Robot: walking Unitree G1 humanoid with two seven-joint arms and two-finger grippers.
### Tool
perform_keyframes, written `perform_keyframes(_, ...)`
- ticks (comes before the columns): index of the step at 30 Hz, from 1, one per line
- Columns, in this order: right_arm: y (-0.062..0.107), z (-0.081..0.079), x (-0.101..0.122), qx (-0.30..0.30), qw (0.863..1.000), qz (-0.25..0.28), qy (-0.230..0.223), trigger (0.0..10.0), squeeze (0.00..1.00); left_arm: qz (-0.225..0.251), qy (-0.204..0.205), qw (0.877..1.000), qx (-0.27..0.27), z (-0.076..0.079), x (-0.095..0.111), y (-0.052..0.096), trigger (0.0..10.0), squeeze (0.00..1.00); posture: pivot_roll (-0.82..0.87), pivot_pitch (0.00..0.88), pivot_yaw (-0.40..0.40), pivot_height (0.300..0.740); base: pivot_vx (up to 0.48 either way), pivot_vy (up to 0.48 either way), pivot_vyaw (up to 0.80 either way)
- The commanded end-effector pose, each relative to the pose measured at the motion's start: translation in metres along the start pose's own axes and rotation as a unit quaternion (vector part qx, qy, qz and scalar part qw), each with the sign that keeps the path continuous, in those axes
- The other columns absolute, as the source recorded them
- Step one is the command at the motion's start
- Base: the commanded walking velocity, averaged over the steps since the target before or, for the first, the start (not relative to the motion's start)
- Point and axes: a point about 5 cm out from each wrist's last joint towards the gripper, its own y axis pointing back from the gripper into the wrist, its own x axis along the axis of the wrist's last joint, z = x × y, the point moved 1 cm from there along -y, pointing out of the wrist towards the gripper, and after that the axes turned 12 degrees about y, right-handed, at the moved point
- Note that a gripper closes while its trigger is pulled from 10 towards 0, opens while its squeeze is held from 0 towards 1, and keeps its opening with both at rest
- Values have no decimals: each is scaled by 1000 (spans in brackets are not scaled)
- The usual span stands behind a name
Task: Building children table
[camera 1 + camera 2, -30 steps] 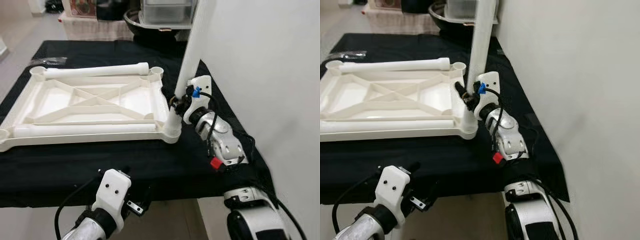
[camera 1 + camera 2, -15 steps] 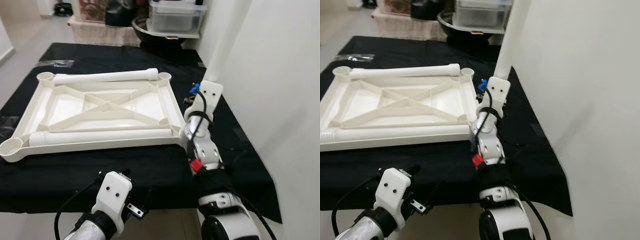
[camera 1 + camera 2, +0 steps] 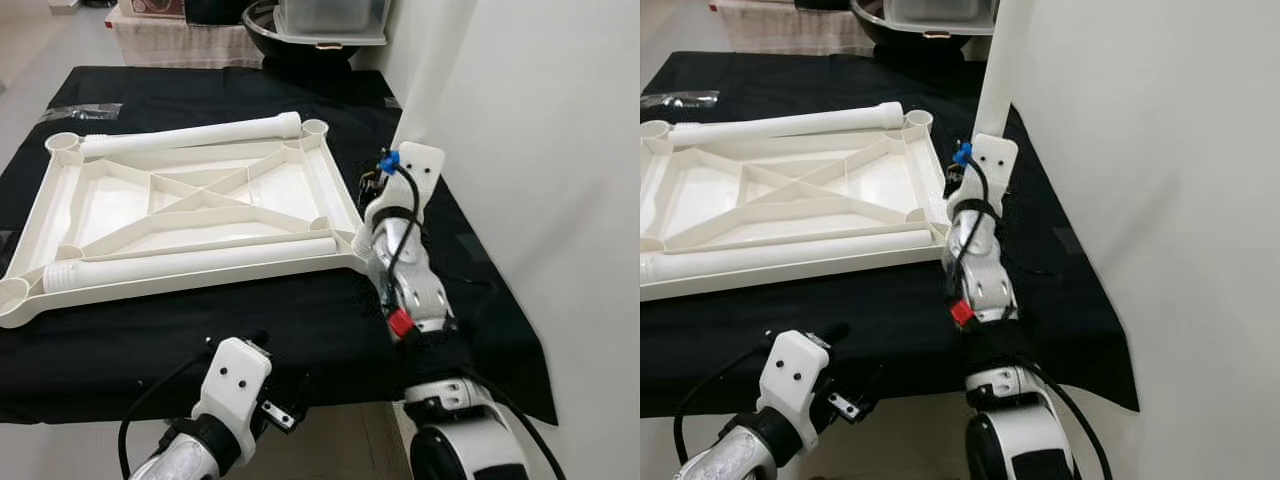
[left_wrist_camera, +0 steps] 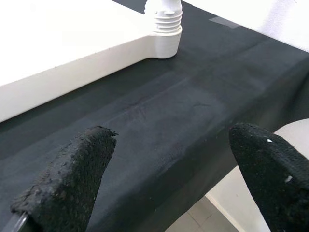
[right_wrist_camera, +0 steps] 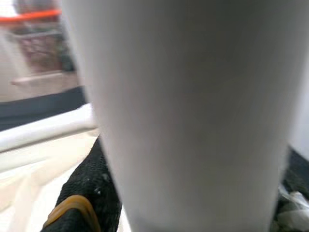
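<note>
Here the right end effector [image 3: 962, 188], clamped on an upright white table leg [image 3: 1002, 62], stands it in the upturned tabletop's [image 3: 180, 215] near right corner socket [image 3: 362, 243], while the left end effector [image 4: 166, 174] hangs open and idle

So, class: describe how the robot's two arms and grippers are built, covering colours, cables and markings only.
Right arm: silver jointed segments, a white wrist housing, black cables, a blue clip and a small red tag. Left arm: silver, with a white wrist block bearing two dark holes and a black cable looping out. The left gripper has black, rough-textured foam-like fingers.
</note>
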Motion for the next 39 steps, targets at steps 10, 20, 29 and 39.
perform_keyframes(10, -15, 28, -3, 213, 977, 27, 11, 10000, 0, -5, 0, 1000, 3, 0, -4, -1, 10000, 0, 127, 130, -112, 740, 0, 0, 0)
perform_keyframes(20, -12, 16, 12, 466, 884, 39, -26, 10000, 0, -3, -1, 1000, 6, 0, -3, 0, 10000, 0, 142, 131, -124, 740, 0, 0, 0)
perform_keyframes(29, 3, 5, 9, 617, 787, 19, -6, 10000, 0, -2, 0, 1000, 6, 1, -3, 0, 10000, 0, 145, 136, -128, 740, 0, 0, 0)
perform_keyframes(39, -9, 3, 11, 540, 841, 34, 4, 0, 0, -2, -1, 1000, 5, 2, -3, 1, 10000, 0, 146, 135, -125, 740, 0, 0, 0)
